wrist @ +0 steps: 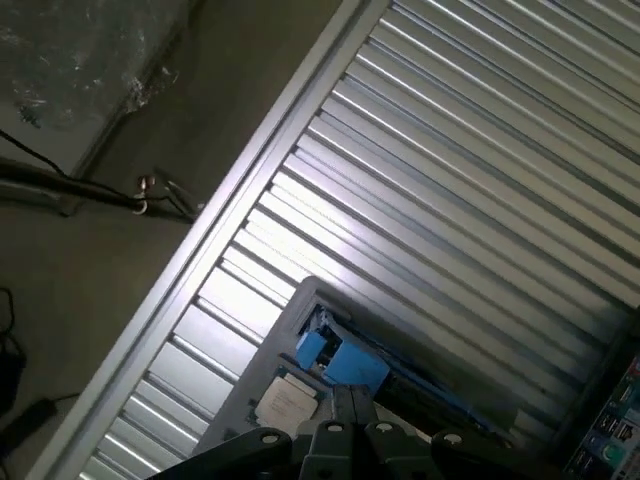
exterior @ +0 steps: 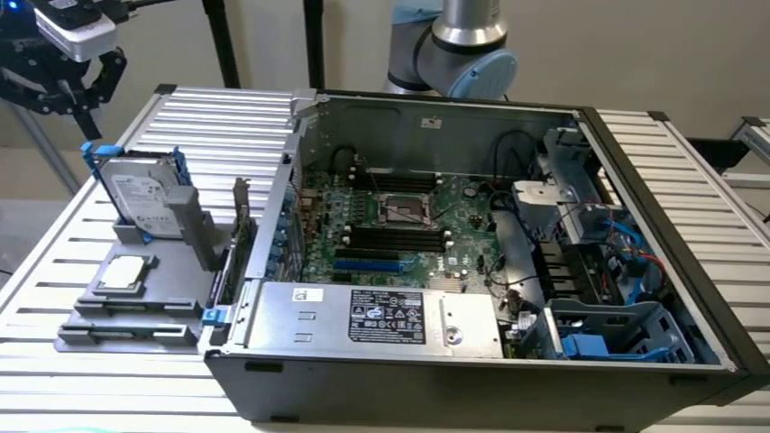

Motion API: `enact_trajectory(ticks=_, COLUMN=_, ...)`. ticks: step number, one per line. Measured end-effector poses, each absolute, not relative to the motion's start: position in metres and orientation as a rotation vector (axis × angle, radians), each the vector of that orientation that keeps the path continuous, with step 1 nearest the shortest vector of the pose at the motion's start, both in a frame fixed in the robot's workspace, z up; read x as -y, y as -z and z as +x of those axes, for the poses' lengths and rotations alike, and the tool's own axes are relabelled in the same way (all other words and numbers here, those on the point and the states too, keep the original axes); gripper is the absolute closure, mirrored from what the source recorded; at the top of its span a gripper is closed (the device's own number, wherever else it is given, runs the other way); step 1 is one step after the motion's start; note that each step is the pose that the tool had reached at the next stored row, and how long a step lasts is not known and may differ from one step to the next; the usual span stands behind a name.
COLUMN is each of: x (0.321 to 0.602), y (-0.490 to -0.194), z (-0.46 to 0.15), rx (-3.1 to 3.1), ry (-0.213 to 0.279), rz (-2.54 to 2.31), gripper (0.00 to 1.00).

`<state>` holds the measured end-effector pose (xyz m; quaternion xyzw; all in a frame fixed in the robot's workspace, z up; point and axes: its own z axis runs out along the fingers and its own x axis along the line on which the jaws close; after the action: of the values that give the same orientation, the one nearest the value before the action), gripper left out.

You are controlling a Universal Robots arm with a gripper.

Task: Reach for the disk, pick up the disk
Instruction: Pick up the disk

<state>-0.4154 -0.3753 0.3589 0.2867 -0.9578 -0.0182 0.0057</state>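
your tool, tips together and empty, hangs high, with the disk standing on edge at 5 o'clock from it in the exterior view, long axis upright.

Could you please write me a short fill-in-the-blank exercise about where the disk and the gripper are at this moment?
1. The disk stands ____ in the grey holder.
2. The plastic rails framing the disk are ____ in colour.
3. The open computer case sits to the exterior view's ____ of the disk.
4. The gripper hangs clear of the ____ it is meant to pick up.
Missing words: upright; blue; right; disk.
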Motion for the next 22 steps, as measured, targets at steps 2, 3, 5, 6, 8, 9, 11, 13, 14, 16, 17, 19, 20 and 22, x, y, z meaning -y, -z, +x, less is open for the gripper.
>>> enact_trajectory(ticks=2, x=0.3753, y=-0.3588, z=-0.4154, rx=2.981, ry=0.057, rz=0.951, gripper=0.89)
enact_trajectory(ticks=3, x=0.3753, y=-0.3589, z=-0.4154, rx=2.971, ry=0.057, rz=0.98, gripper=0.89)
enact_trajectory(ticks=5, x=0.3753, y=-0.3589, z=-0.4154, rx=2.952, ry=0.056, rz=1.033, gripper=0.89)
enact_trajectory(ticks=6, x=0.3753, y=-0.3589, z=-0.4153, rx=2.943, ry=0.056, rz=1.06, gripper=0.89)
enact_trajectory(ticks=8, x=0.3753, y=-0.3589, z=-0.4154, rx=2.923, ry=0.056, rz=1.112, gripper=0.89)
enact_trajectory(ticks=9, x=0.3753, y=-0.3589, z=-0.4154, rx=2.912, ry=0.055, rz=1.138, gripper=0.89)
enact_trajectory(ticks=11, x=0.3753, y=-0.3588, z=-0.4154, rx=2.89, ry=0.055, rz=1.191, gripper=0.89)
enact_trajectory(ticks=13, x=0.3753, y=-0.3589, z=-0.4154, rx=2.867, ry=0.055, rz=1.245, gripper=0.89)
enact_trajectory(ticks=14, x=0.3753, y=-0.3589, z=-0.4154, rx=2.855, ry=0.054, rz=1.27, gripper=0.89)
enact_trajectory(ticks=16, x=0.3753, y=-0.3589, z=-0.4154, rx=2.831, ry=0.054, rz=1.322, gripper=0.89)
enact_trajectory(ticks=17, x=0.3753, y=-0.3588, z=-0.4154, rx=2.819, ry=0.054, rz=1.347, gripper=0.89)
enact_trajectory(ticks=19, x=0.3753, y=-0.3589, z=-0.4154, rx=2.794, ry=0.053, rz=1.397, gripper=0.89)
enact_trajectory(ticks=20, x=0.3753, y=-0.3589, z=-0.4154, rx=2.78, ry=0.053, rz=1.423, gripper=0.89)
enact_trajectory(ticks=22, x=0.3753, y=-0.3588, z=-0.4154, rx=2.753, ry=0.052, rz=1.473, gripper=0.89)
